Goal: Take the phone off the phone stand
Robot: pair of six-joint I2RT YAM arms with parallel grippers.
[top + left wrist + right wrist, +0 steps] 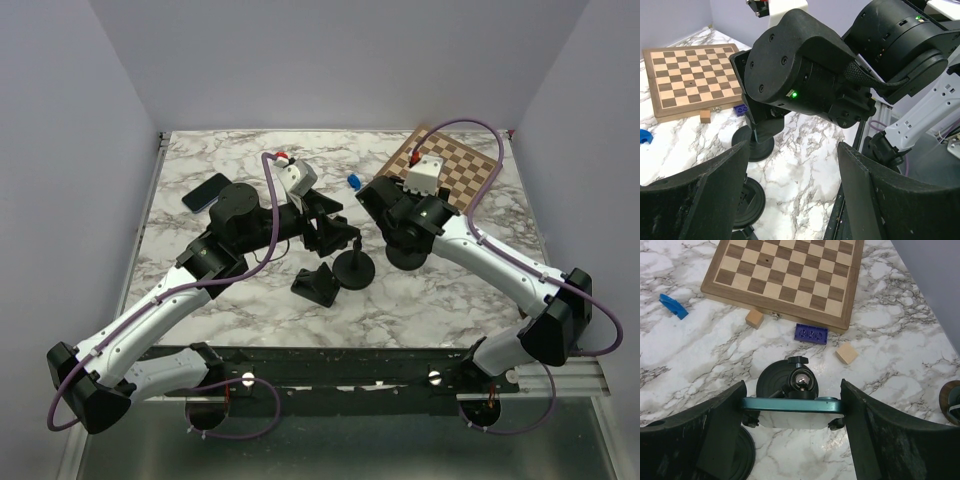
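Right fingers (715,430) close around phone (790,405) on stand (801,381); left fingers (700,200) open; blocks (846,353), chessboard (785,275) beyond.

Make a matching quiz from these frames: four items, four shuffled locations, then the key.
Items
1 teal phone
2 blue brick
3 chessboard
4 dark phone

Locations
a lying flat at the far left of the table
b far right corner of the table
c on the stand, between the right fingers
d by the chessboard's edge, between two wooden cubes

Pairs: 1-c, 2-d, 3-b, 4-a
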